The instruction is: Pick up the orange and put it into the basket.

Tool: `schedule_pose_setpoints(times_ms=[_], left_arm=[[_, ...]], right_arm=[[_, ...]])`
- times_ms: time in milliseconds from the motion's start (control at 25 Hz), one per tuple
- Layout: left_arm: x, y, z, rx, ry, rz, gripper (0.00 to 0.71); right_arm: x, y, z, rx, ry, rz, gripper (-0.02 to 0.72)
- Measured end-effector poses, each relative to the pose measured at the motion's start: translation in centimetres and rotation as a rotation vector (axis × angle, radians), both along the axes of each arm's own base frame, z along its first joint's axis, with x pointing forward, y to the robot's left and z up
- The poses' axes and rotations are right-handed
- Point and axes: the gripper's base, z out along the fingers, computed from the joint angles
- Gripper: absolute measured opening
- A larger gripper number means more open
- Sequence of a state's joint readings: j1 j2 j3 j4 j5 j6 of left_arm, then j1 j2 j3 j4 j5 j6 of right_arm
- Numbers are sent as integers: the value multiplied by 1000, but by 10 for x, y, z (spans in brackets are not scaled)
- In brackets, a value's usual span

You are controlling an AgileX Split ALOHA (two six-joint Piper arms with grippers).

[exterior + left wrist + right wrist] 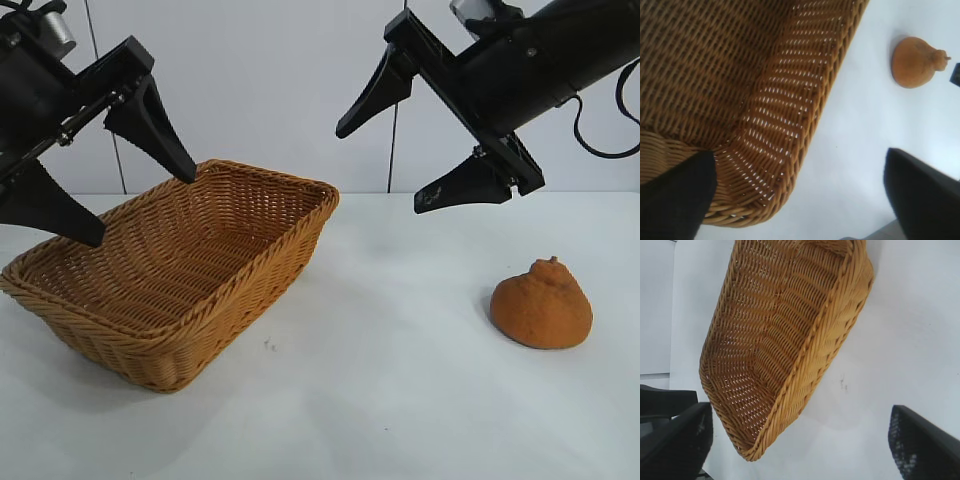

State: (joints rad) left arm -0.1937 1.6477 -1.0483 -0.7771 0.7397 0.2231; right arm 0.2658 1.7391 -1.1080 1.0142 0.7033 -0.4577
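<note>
Sitting alone: the orange (pixel 541 307) rests on the white table (pixel 400 400) at the right of the scene, near the front, broad base down and knobby tip pointing up.
Orange, contact: nothing touches it; bare tabletop lies all around it.
Orange, left wrist view: it shows again as a dull-orange fruit (pixel 916 61) on the table, well apart from the wicker rim.
Basket: the basket (pixel 170 290) stands on the table at the left, well apart from the fruit, its long side running from near left to far right.
Basket, contents: only woven wicker shows inside it in all three views.
Basket, build: flaring sides and a braided rim; the right wrist view takes in nearly the whole of it (pixel 790 340), and the left wrist view shows one corner from close above (pixel 765 125).
Right gripper: the right gripper (pixel 380 155) hangs in the air above the table, between basket and fruit, farther back than the fruit and higher, tilted downward toward the left.
Right gripper, fingers: spread wide apart, with nothing between them.
Left gripper: the left gripper (pixel 145 195) hovers over the basket's left end, angled down toward the right, one fingertip just above the far rim.
Left gripper, fingers: spread wide apart, holding nothing.
Backdrop: a pale panelled wall (pixel 260 90) rises behind the table.
</note>
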Motion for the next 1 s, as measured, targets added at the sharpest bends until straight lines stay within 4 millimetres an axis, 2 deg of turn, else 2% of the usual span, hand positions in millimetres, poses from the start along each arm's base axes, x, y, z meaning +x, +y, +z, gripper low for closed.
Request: schedule_pose_setpoints(times_ms=[1000], left_arm=[[1,0,0,3,-10,8,643]], right_arm=[[0,0,0,0,0,0,652]])
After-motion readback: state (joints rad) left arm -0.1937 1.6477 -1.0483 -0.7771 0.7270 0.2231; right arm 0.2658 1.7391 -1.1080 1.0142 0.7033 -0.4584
